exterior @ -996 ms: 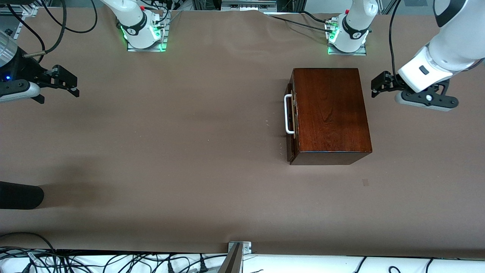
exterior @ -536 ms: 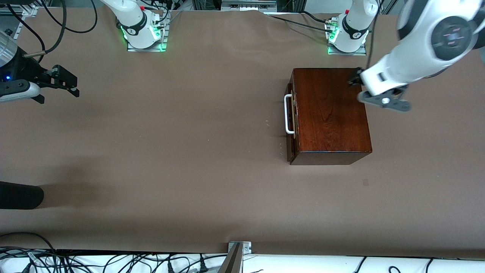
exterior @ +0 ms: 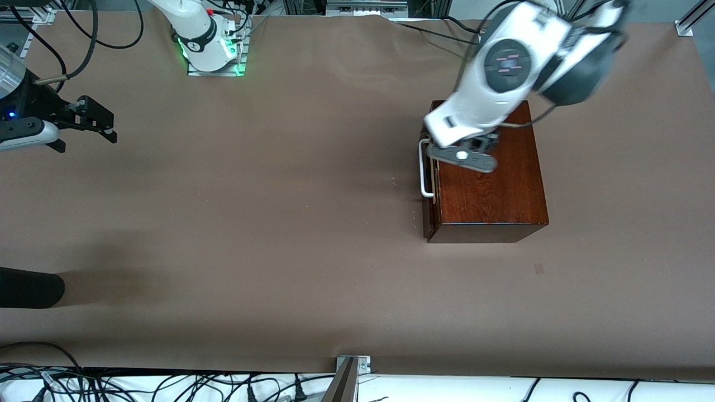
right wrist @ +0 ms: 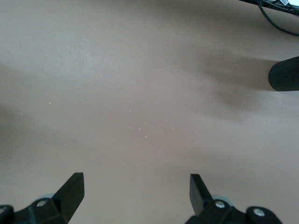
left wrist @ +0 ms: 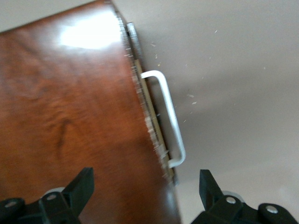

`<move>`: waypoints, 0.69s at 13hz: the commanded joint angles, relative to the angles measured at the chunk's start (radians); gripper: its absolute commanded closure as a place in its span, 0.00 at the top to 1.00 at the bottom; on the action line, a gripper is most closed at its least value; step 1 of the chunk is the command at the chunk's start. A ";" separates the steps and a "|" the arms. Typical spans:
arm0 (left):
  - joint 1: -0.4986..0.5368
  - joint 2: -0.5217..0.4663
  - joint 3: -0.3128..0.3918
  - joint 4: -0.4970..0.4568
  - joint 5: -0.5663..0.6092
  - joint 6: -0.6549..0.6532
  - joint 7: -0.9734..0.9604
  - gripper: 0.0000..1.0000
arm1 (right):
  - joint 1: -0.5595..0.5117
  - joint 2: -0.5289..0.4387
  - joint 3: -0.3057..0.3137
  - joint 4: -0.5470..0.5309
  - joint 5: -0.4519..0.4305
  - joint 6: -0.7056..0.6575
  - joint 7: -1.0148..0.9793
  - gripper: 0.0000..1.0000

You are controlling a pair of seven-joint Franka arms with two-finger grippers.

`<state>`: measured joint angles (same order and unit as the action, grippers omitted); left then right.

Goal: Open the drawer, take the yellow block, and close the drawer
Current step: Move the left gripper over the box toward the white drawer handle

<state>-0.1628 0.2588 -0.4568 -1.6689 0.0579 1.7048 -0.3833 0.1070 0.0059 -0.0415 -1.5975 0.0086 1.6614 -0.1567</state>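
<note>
One brown counter [exterior: 279, 223] carries a single glossy reddish-brown wooden box [exterior: 491, 190] toward the left arm's end, its one drawer [exterior: 429, 167] shut, so the yellow block is hidden from sight, presumably inside. The left hand [left wrist: 147, 196] hangs open-fingered over the box's handle edge, while the right hand [exterior: 84, 125], one of two, waits with fingers spread above bare counter at the right arm's end. The one white U-shaped handle [left wrist: 169, 116] looks rigid and smooth, the likeliest place to grip mid-bar; the box seems heavy enough to stay put.
</note>
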 commanded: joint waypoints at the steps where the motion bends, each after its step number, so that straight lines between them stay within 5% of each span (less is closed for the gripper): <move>1: -0.120 0.089 -0.002 0.046 0.124 0.007 -0.147 1.00 | 0.000 0.003 0.002 0.017 -0.012 -0.019 0.000 1.00; 5: -0.218 0.186 -0.002 0.046 0.262 0.010 -0.374 1.00 | 0.000 0.003 0.000 0.017 -0.013 -0.019 -0.001 1.00; 9: -0.219 0.227 -0.002 0.035 0.299 0.061 -0.401 1.00 | 0.000 0.003 0.000 0.017 -0.012 -0.019 -0.003 1.00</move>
<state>-0.3804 0.4663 -0.4568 -1.6627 0.3286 1.7619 -0.7630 0.1069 0.0060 -0.0417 -1.5974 0.0086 1.6612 -0.1568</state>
